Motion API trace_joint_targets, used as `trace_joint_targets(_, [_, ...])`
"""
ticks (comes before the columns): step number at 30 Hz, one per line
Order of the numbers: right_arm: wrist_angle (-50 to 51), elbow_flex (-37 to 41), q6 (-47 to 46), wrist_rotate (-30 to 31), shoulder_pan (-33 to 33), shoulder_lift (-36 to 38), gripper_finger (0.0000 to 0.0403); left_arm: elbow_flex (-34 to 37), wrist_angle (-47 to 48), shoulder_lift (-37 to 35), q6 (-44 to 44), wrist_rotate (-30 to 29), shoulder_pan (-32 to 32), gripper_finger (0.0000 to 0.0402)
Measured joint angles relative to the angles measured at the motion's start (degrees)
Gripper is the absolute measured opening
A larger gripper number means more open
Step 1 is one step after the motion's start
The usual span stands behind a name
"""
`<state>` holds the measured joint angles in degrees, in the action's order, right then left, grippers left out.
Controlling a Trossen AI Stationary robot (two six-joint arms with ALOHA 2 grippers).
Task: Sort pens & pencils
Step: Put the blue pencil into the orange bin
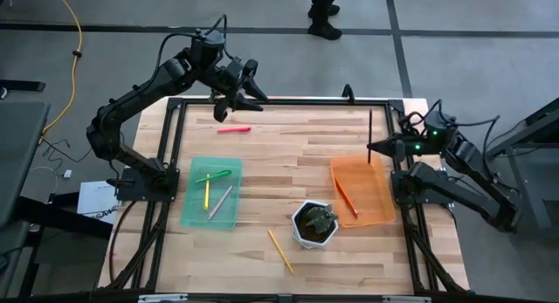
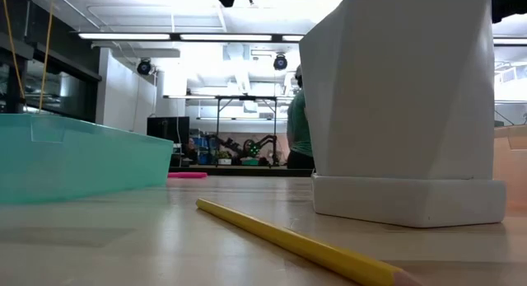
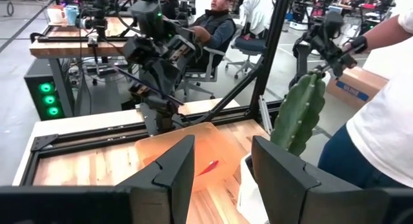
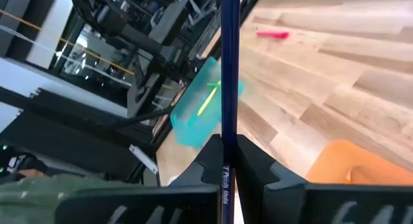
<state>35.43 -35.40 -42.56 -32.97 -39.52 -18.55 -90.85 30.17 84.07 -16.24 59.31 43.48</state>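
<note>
right gripper clamps a dark pencil above the orange tray | left gripper open, empty, above the far edge near the pink pen | risk: the long stick, gripped near one end, could swing past the tray rim on release | right wrist view shows the pinch; low view shows the yellow pencil close by the white pot

Teal tray, orange tray, pink pen, yellow pencil.
</note>
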Motion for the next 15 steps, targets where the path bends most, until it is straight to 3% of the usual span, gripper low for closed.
trace_joint_targets(15, [5.77,0.0,-2.04,4.91,8.58,-0.02,0.0003,0.0,0.22,0.0,0.01,-1.3,0.0,0.014])
